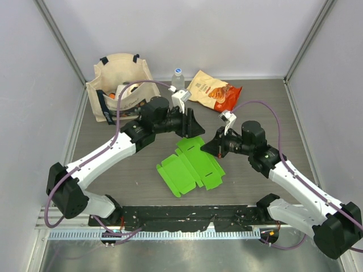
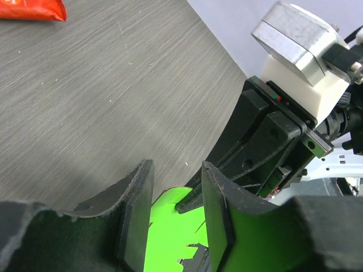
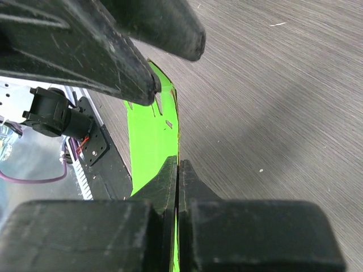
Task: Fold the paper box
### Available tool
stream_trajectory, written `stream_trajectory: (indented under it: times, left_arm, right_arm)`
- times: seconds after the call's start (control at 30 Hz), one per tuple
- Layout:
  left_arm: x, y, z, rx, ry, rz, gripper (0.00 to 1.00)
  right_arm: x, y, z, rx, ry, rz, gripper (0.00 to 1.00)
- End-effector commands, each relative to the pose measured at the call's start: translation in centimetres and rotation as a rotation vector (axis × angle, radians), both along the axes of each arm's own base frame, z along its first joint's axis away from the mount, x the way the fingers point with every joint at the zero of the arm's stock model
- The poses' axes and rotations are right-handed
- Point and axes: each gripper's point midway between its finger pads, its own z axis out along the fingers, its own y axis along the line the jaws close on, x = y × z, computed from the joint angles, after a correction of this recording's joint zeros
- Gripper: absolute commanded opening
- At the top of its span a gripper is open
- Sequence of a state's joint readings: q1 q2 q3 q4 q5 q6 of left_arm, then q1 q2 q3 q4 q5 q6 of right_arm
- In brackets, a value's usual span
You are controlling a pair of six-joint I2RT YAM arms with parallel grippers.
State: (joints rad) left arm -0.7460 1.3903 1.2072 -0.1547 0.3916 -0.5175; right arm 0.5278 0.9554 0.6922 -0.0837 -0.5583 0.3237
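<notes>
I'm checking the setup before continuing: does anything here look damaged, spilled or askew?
Nothing is damaged or spilled. The paper box lies diagonally, one edge pinched in the shut right tool, with the open left tool straddling another edge. The snack bag and tote bag sit apart behind.

paper box [image 1: 190, 165] edge sits between our right gripper [image 1: 206, 148] fingers, rest of it stretching out past the tips, our left gripper [image 1: 195, 132] fingers spread over its back flap, snack bag [image 1: 214, 90], bottle [image 1: 178, 78] and tote bag [image 1: 119, 85] well beyond both
</notes>
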Motion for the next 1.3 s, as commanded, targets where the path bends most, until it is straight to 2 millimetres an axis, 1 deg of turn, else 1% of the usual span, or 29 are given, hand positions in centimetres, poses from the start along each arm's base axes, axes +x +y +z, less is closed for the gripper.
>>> stream_trajectory:
  times: [0.0,0.07,0.13,0.23,0.47,0.5,0.53,0.63,0.67,0.7,0.77,0.83,0.87,1.03,1.1,1.13,1.27]
  left_arm:
    - [-0.5,-0.9,0.8,-0.003,-0.02,-0.036,0.38]
    - [-0.6,-1.0,0.4,0.009,-0.009,-0.041,0.33]
    - [-0.8,-1.1,0.2,0.016,-0.008,-0.049,0.32]
    - [-1.2,-1.2,-0.1,0.03,-0.004,-0.061,0.31]
    - [-2.4,-1.5,0.1,0.013,0.013,-0.111,0.19]
    - [-2.6,-1.6,0.1,0.01,0.016,-0.115,0.18]
    - [-2.7,-1.5,0.2,0.007,0.015,-0.115,0.18]
    - [-2.2,-0.6,0.8,0.008,-0.022,-0.057,0.32]
    - [-1.8,-0.4,0.9,0.012,-0.035,-0.032,0.4]
    - [-1.8,-0.3,1.1,0.011,-0.043,-0.032,0.44]
    - [-2.0,-0.4,1.5,0.002,-0.049,-0.044,0.52]
    - [-2.2,-0.6,1.7,0.003,-0.037,-0.066,0.53]
    - [-2.1,-0.8,1.3,0.015,-0.026,-0.068,0.52]
    - [-2.3,-0.9,0.7,0.029,-0.01,-0.086,0.47]
    - [-2.6,-0.9,0.7,0.025,-0.008,-0.101,0.42]
    - [-2.9,-1.1,0.8,0.019,-0.003,-0.121,0.36]
    - [-3.7,-1.3,1.4,-0.028,0.003,-0.151,0.29]
  right_arm:
    - [1.0,0.2,3.8,0.064,-0.094,-0.031,0.01]
    - [1.1,0.2,4.2,0.072,-0.102,-0.038,0.01]
    - [1.1,0.2,4.7,0.088,-0.111,-0.041,0.01]
    - [1.2,0.0,5.0,0.096,-0.115,-0.056,0.01]
    - [1.3,-0.5,5.2,0.105,-0.117,-0.102,0.01]
    - [1.5,-0.4,5.8,0.121,-0.144,-0.103,0.01]
    - [1.6,-0.5,5.7,0.117,-0.145,-0.106,0.01]
    - [1.4,-0.4,5.1,0.098,-0.137,-0.091,0.01]
    - [1.4,-0.4,5.1,0.097,-0.139,-0.088,0.01]
    - [1.2,-0.5,4.5,0.082,-0.116,-0.086,0.01]
    - [1.0,-0.5,4.3,0.083,-0.114,-0.079,0.01]
    - [0.9,-0.5,4.3,0.087,-0.112,-0.08,0.01]
    - [0.9,-0.6,4.4,0.09,-0.116,-0.083,0.01]
    - [0.7,-0.6,4.6,0.103,-0.114,-0.084,0.01]
    - [0.9,-0.7,4.7,0.103,-0.116,-0.1,0.01]
    - [1.0,-0.8,4.5,0.099,-0.115,-0.11,0.01]
    - [1.4,-1.1,4.6,0.104,-0.105,-0.148,0.01]
